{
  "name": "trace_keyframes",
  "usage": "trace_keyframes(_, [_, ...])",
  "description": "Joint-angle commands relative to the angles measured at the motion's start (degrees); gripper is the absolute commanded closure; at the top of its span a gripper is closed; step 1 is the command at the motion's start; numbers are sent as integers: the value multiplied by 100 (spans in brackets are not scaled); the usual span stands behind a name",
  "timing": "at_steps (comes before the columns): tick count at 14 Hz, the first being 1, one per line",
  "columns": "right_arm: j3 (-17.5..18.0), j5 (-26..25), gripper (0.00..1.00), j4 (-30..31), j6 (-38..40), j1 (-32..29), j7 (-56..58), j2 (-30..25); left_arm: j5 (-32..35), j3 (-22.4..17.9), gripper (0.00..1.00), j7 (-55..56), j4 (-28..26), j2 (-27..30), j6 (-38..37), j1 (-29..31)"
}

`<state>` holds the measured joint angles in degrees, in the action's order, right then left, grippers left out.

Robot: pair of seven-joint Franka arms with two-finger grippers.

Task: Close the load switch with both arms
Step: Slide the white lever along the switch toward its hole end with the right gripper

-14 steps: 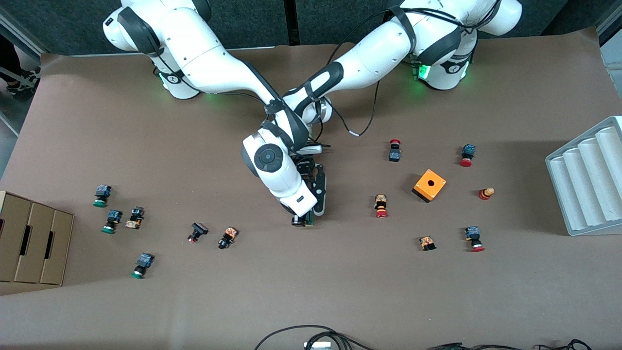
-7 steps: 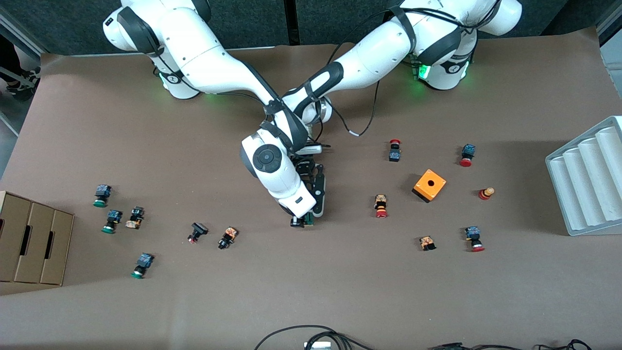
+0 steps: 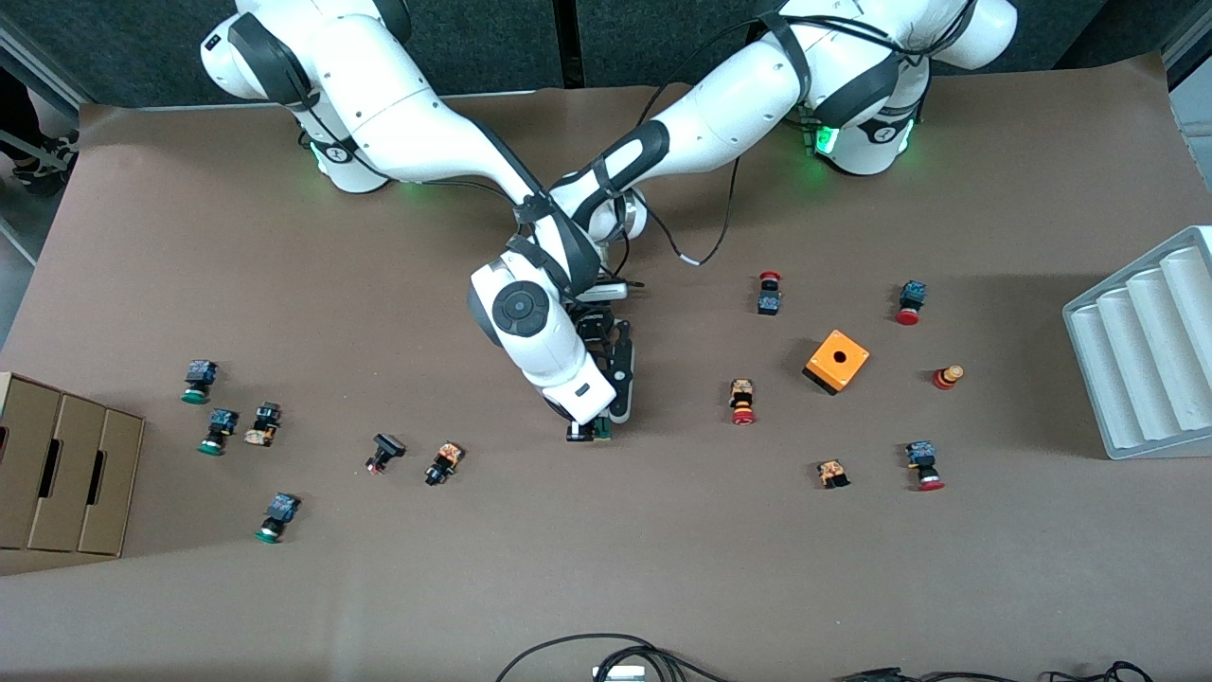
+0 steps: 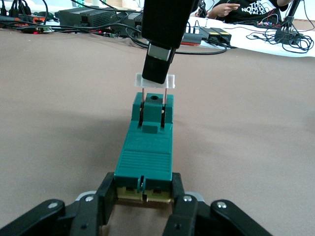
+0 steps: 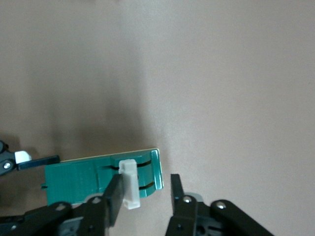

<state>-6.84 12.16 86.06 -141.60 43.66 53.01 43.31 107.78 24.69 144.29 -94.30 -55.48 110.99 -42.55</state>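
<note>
The load switch (image 3: pixel 595 431) is held up above mid-table, a dark-green bar (image 4: pixel 146 155) with a white block (image 5: pixel 129 189) at one end. My left gripper (image 3: pixel 617 415) holds the bar's other end, its fingers (image 4: pixel 109 191) shut on both sides of the green body (image 5: pixel 78 179). My right gripper (image 3: pixel 578 431) comes down over the white block (image 4: pixel 155 81). One of its fingers (image 5: pixel 114 195) rests against the block. The other stands apart from it with bare table between, so the right gripper (image 5: pixel 145 196) is open.
Small red- and green-capped push buttons lie scattered toward both ends of the table. An orange cube (image 3: pixel 837 360) sits toward the left arm's end, with a white ribbed tray (image 3: pixel 1146 350) at that table edge. A cardboard box (image 3: pixel 62 474) stands at the right arm's end.
The right arm's hand has shifted very slightly toward its own end of the table. The left gripper and the switch have stayed put.
</note>
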Motion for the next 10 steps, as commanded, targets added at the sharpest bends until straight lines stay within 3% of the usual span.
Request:
trace_keyframes(1, [16, 23, 66, -89, -95, -42, -19, 89, 50, -60, 59, 73, 114, -68, 28, -52])
trace_keyframes(10, [25, 41, 66, -256, -113, -121, -36, 247, 50, -60, 59, 82, 114, -68, 28, -43])
